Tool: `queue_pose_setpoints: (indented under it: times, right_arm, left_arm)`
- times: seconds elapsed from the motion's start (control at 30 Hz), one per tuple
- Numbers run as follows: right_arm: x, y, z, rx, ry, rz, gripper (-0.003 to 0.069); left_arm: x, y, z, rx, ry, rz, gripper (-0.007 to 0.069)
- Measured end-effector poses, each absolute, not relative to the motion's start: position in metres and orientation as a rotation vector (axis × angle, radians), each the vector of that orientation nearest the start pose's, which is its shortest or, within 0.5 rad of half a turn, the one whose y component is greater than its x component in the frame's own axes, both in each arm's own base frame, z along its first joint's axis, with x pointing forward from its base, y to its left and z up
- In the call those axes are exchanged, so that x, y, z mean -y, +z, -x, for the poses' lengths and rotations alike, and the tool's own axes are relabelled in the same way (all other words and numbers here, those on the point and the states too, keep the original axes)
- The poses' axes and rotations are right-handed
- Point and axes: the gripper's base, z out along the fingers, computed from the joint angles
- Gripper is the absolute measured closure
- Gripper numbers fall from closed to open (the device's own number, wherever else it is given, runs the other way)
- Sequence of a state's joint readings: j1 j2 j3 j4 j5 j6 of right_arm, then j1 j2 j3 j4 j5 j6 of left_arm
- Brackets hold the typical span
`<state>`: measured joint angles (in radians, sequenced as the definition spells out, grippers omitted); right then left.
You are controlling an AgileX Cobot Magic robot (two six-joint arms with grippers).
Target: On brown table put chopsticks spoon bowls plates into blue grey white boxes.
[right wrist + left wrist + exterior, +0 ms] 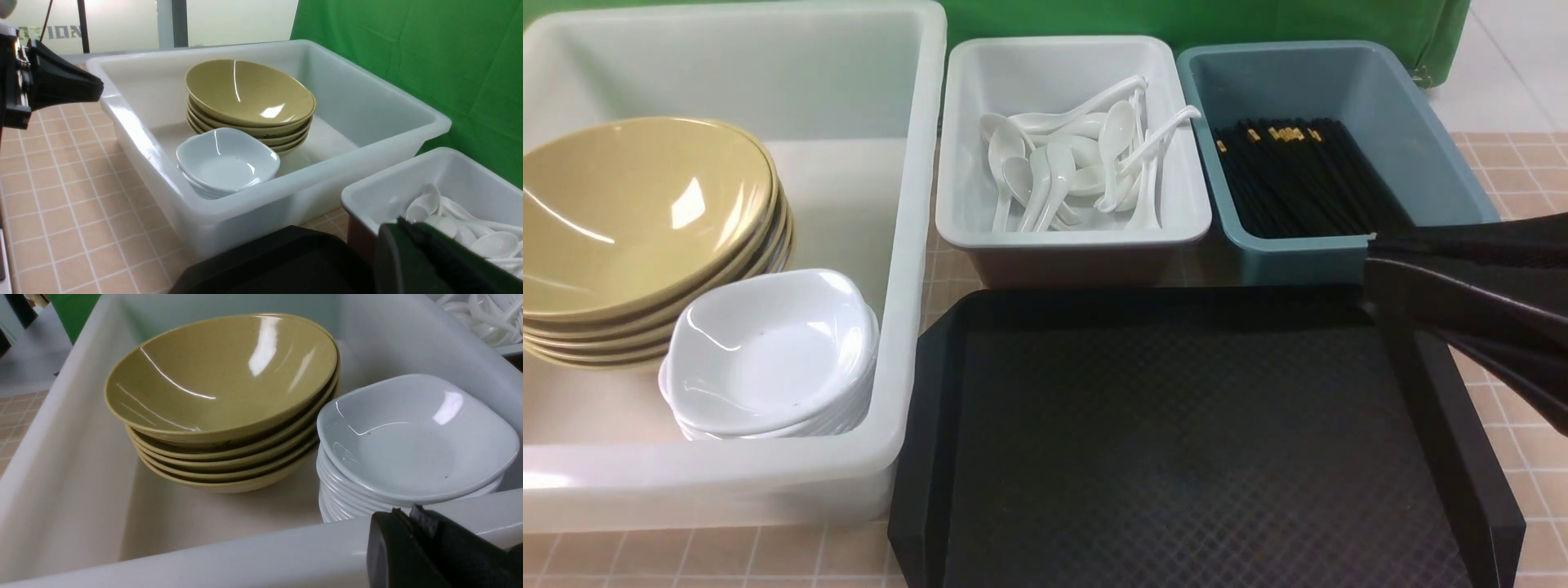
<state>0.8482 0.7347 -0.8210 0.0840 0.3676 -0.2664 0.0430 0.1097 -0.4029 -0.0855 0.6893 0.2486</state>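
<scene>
L hand [408, 512] pressed together, nothing pinched, near the front wall of the big white tub [915, 245]. R hand [390, 222] nearly shut; the front view has the R arm [1470, 286] coming in from the right, over the edge of the black tray [1176, 457].

Into the big tub, far left on the tiled counter [1511, 425]: the olive-yellow bowls [629, 212] sit nested in a stack, top one tilted w/ a bright glare on its inside. Right beside them, nearer the tub's front corner, the white plates [768, 351] are piled up, top one tipped a bit as well.

Next box over, the pale grey one [1074, 238], holds the spoons [1062, 163]: a loose heap, handles every which way, one handle resting over the rim on the blue box's side.

Then the teal-blue box [1437, 163], just beside the grey one: chopsticks [1298, 180] in there, a dark bundle lying roughly side by side, gold bands grouped at the far end.

Black tray's in front of the grey & blue boxes, R of the big tub, its textured base bare in the part on show. Green cloth [1176, 20] behind the boxes. R wrist cam also gets the L arm's black finger [67, 77] by the big tub's rim.
</scene>
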Motion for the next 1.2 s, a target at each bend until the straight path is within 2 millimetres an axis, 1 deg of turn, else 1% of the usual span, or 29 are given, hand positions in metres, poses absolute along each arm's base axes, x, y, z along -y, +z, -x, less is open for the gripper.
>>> queue_pose_setpoints:
  times: [0.23, 0.33, 0.37, 0.43, 0.47, 0.5, 0.57, 0.6, 0.63, 0.7, 0.73, 0.77, 0.8, 0.83, 0.87, 0.9, 0.93, 0.97, 1.07, 1.13, 1.2]
  right_arm:
    - [-0.113, 0.386, -0.096, -1.543, 0.504, 0.904, 0.0608]
    - [-0.11, 0.377, -0.093, -1.533, 0.508, 0.894, 0.0607]
    - [-0.107, 0.372, -0.091, -1.526, 0.511, 0.882, 0.0607]
    - [-0.097, 0.356, -0.089, -1.503, 0.498, 0.819, 0.0608]
    - [-0.094, 0.356, -0.089, -1.487, 0.495, 0.796, 0.0608]
    - [-0.09, 0.348, -0.089, -1.485, 0.485, 0.767, 0.061]
    - [-0.07, 0.33, -0.089, -1.457, 0.444, 0.584, 0.061]
    - [-0.063, 0.323, -0.089, -1.45, 0.434, 0.515, 0.0611]
    - [-0.053, 0.308, -0.089, -1.468, 0.396, 0.436, 0.0612]
    - [-0.039, 0.292, -0.087, -1.474, 0.331, 0.319, 0.0612]
    - [-0.033, 0.284, -0.085, -1.484, 0.295, 0.276, 0.0612]
    - [-0.025, 0.268, -0.082, -1.505, 0.236, 0.221, 0.0612]
    - [-0.022, 0.267, -0.081, -1.503, 0.219, 0.201, 0.0612]
    - [-0.016, 0.252, -0.077, -1.52, 0.161, 0.152, 0.0612]
    - [-0.011, 0.243, -0.073, -1.528, 0.115, 0.119, 0.0612]
    - [-0.007, 0.237, -0.069, -1.525, 0.072, 0.087, 0.0612]
    - [-0.004, 0.226, -0.065, -1.544, 0.031, 0.06, 0.0612]
    - [-0.003, 0.223, -0.064, -1.55, 0.017, 0.048, 0.0612]
    - [0.004, 0.198, -0.057, -1.618, -0.055, -0.063, 0.0612]
    - [0.006, 0.189, -0.056, -1.668, -0.062, -0.099, 0.0612]
    - [0.007, 0.185, -0.055, -1.709, -0.053, -0.129, 0.0612]
  left_arm:
    - [0.003, 0.278, -0.035, -1.871, 0.104, -0.169, 0.0623]
    - [0.003, 0.278, -0.035, -1.872, 0.103, -0.167, 0.0623]
    - [0.003, 0.278, -0.035, -1.872, 0.103, -0.167, 0.0623]
    - [0.003, 0.278, -0.035, -1.872, 0.103, -0.167, 0.0623]
    - [0.003, 0.278, -0.035, -1.871, 0.103, -0.167, 0.0623]
    - [0.003, 0.278, -0.035, -1.871, 0.103, -0.167, 0.0623]
    - [0.003, 0.278, -0.035, -1.871, 0.103, -0.167, 0.0623]
    - [0.003, 0.278, -0.035, -1.871, 0.103, -0.167, 0.0623]
    - [0.003, 0.278, -0.035, -1.871, 0.103, -0.167, 0.0623]
    - [0.003, 0.278, -0.035, -1.871, 0.103, -0.167, 0.0623]
    - [0.003, 0.278, -0.035, -1.871, 0.103, -0.167, 0.0623]
    - [0.003, 0.278, -0.035, -1.871, 0.103, -0.167, 0.0623]
    - [0.003, 0.278, -0.035, -1.871, 0.103, -0.167, 0.0623]
    - [0.003, 0.278, -0.035, -1.871, 0.102, -0.167, 0.0623]
    - [0.003, 0.278, -0.035, -1.871, 0.102, -0.167, 0.0623]
    - [0.003, 0.278, -0.035, -1.871, 0.102, -0.166, 0.0623]
    - [0.003, 0.278, -0.035, -1.871, 0.102, -0.166, 0.0623]
    - [0.003, 0.278, -0.035, -1.871, 0.102, -0.166, 0.0623]
    - [0.003, 0.278, -0.035, -1.871, 0.101, -0.165, 0.0623]
    - [0.003, 0.278, -0.035, -1.871, 0.101, -0.165, 0.0623]
    - [0.003, 0.278, -0.034, -1.87, 0.101, -0.165, 0.0623]
